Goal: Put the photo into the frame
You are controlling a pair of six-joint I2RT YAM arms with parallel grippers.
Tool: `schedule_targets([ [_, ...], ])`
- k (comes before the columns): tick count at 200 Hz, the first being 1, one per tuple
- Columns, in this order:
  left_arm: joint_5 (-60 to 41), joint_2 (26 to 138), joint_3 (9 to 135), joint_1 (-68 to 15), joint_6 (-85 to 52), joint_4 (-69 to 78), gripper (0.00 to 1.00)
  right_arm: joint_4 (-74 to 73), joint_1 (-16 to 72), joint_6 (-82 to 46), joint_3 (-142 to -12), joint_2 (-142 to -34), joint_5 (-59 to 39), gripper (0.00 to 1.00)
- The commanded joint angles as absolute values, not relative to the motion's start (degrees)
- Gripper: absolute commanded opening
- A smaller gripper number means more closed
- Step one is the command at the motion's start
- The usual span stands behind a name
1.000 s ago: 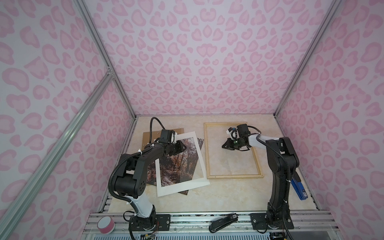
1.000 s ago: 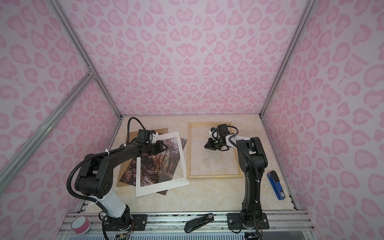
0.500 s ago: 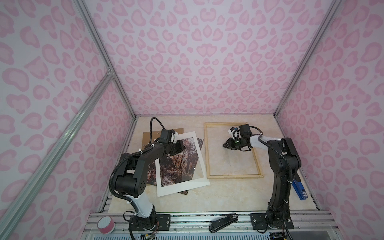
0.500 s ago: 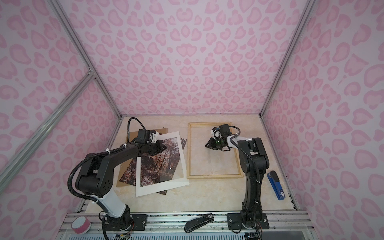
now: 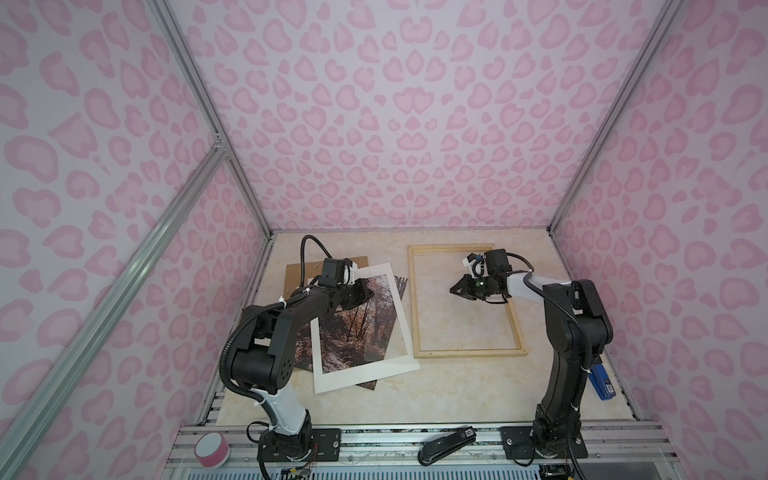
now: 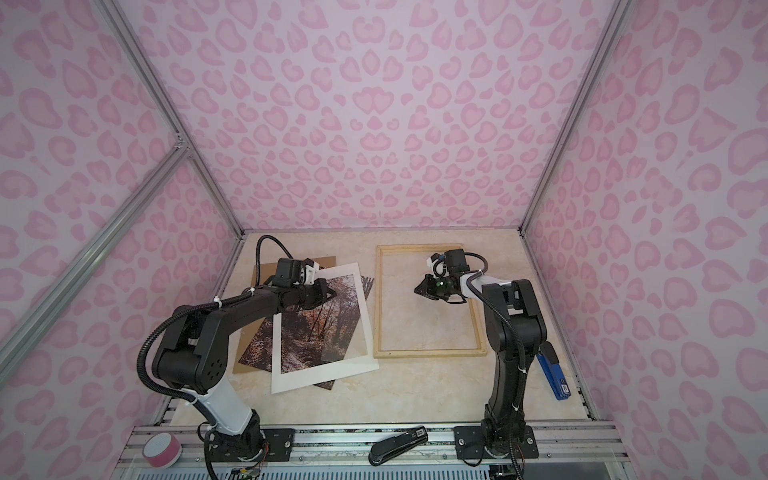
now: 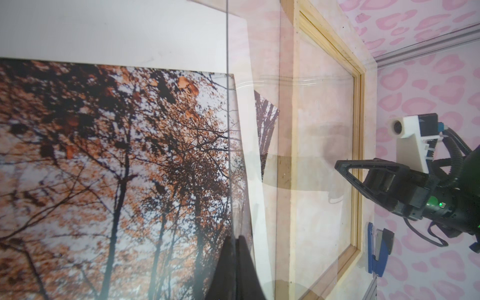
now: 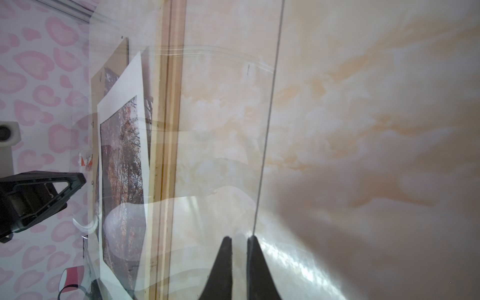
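Observation:
The photo (image 5: 353, 328) (image 6: 316, 328) (image 7: 104, 155) (image 8: 122, 145), an autumn forest print, lies left of centre under a white mat (image 5: 365, 374). The pale wood frame (image 5: 465, 354) (image 6: 428, 353) (image 7: 357, 155) (image 8: 168, 104) lies flat to its right, with only table inside it. A clear sheet (image 7: 311, 130) (image 8: 207, 130) hangs between the two grippers. My left gripper (image 5: 372, 291) (image 6: 332, 294) (image 7: 235, 237) is shut on one edge of it, above the photo's far end. My right gripper (image 5: 453, 289) (image 6: 417, 289) (image 8: 239, 238) hovers over the frame with a narrow gap between its jaws. The sheet's other edge sits against one fingertip.
A brown backing board (image 5: 297, 276) lies under the photo at the back left. A blue stapler (image 5: 602, 384) rests by the right wall. On the front rail are a black stapler (image 5: 446, 446) and a pink tape roll (image 5: 212, 449). Patterned walls close in three sides.
My left jaws have closed onto the clear sheet's edge. The right gripper has edged slightly right over the frame and its jaws have parted a little.

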State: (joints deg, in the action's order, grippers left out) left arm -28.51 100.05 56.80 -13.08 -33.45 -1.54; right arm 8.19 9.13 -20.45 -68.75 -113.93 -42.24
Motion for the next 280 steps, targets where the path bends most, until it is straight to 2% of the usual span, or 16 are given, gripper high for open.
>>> schedule_targets([
  [1, -28.89, 99.76, 56.78, -13.85, -35.15, 1.67, 0.04, 7.72, 9.14, -20.59, -68.15, -113.0, -43.82, 0.09],
  [56, -29.05, 100.87, 56.88, -15.33, -39.53, 7.05, 0.04, 4.89, 8.62, -22.45, -65.81, -110.31, -45.85, 0.24],
  [102, -28.74, 101.67, 56.95, -15.48, -44.21, 13.39, 0.04, -0.11, 7.89, -26.31, -62.1, -106.61, -48.12, 0.3],
  [197, -32.84, 102.39, 57.66, -15.64, -47.32, 19.84, 0.04, -8.48, 6.13, -32.83, -58.03, -102.54, -52.52, 0.24],
  [240, -34.71, 102.35, 58.31, -15.23, -47.55, 20.52, 0.04, -6.83, 4.88, -31.79, -58.06, -100.82, -52.54, 0.2],
  [280, -34.9, 102.45, 58.45, -15.21, -47.25, 20.48, 0.04, -4.71, 4.48, -30.61, -59.52, -101.07, -52.91, 0.21],
])
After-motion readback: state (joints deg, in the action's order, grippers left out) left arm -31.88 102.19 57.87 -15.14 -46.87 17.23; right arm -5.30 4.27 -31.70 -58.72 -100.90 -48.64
